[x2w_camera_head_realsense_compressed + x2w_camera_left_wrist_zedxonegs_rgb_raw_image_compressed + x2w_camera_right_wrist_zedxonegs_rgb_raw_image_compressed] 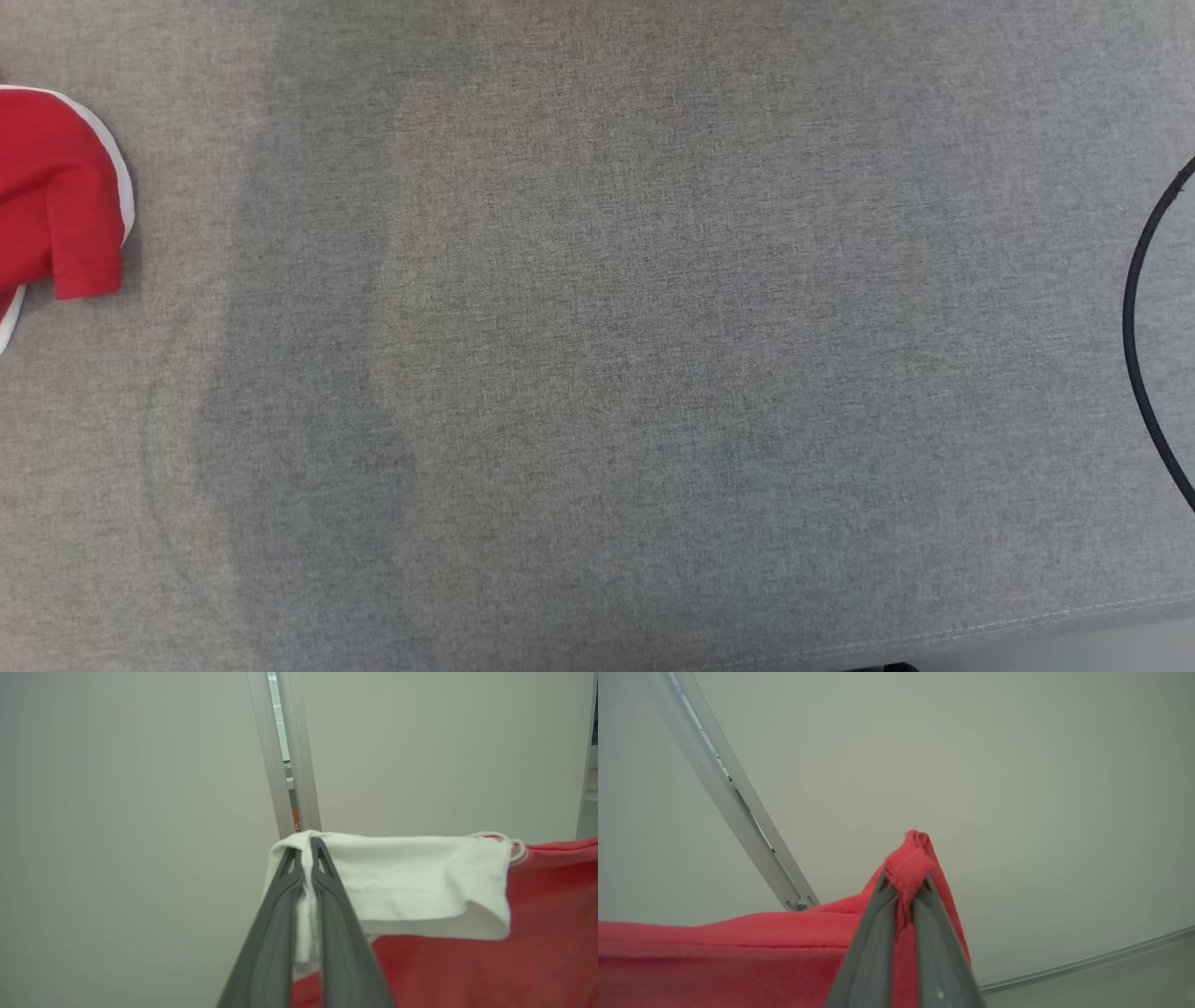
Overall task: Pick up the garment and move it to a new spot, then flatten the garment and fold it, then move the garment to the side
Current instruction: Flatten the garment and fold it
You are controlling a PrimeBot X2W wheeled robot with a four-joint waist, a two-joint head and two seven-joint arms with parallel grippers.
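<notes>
The garment is red cloth with white parts, and another red and white cloth lies at the left edge of the head view on the grey table. In the left wrist view my left gripper is shut on a white fold of the garment, with red cloth below and to the right. My right gripper is shut on a bunched red edge of the garment, which stretches away to the left. Both wrist views look toward pale walls, so the cloth is held up off the table.
A grey fabric-covered table spans the head view, with its front edge at the lower right. A thin black cable curves in at the right edge. A metal wall strip stands behind the left gripper.
</notes>
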